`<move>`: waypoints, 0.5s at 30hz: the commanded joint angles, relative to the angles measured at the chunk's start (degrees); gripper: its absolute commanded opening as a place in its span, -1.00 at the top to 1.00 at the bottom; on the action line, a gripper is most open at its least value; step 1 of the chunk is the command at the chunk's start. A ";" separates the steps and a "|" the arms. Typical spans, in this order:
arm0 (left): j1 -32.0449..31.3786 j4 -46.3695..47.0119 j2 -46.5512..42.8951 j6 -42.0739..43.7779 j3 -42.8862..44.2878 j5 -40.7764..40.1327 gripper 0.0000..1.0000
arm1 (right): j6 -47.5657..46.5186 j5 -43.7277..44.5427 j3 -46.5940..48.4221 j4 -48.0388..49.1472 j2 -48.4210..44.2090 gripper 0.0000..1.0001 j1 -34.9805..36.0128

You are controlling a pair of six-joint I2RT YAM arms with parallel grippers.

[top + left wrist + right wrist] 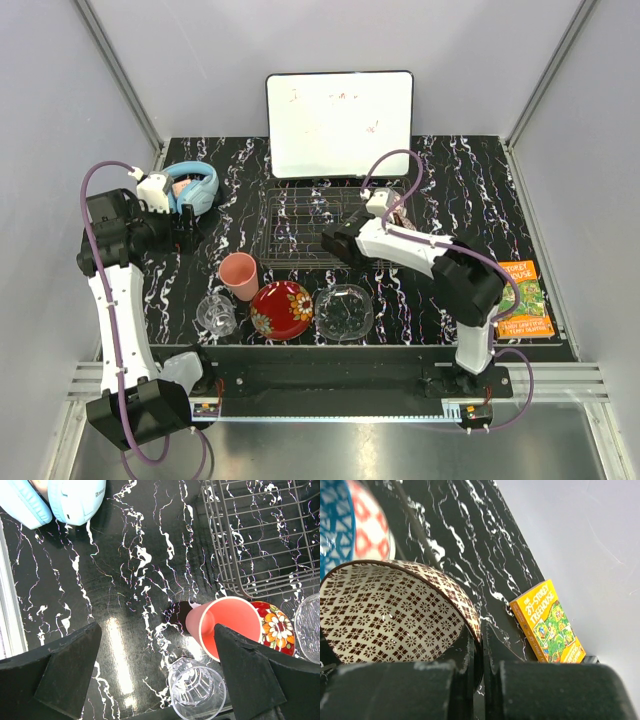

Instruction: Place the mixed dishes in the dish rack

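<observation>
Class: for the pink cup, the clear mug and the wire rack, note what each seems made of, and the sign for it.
Pink cup: likely matte plastic; opaque, even colour, little shine; ceramic possible.
Clear mug: glass or clear plastic; the table shows through, rim glints.
Wire rack: metal, thin silvery rods in a grid.

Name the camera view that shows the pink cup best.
Left wrist: the pink cup is close and large, mouth and interior plain, one edge clipped by the left tool. Top external shows the cup whole but small. Right wrist does not show it.
</observation>
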 commanded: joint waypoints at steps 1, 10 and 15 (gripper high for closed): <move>0.34 1.15 -0.19 -0.19 0.86 1.46 -0.98 | 0.35 1.53 0.67 -17.11 2.62 1.00 -0.30; 0.51 1.23 -0.02 0.26 0.68 1.19 -0.98 | -0.35 0.91 2.52 -17.20 4.82 0.58 -0.21; 0.60 1.59 0.78 -0.27 1.12 1.55 -0.98 | -0.79 -0.05 3.40 -17.20 4.91 -0.37 -0.04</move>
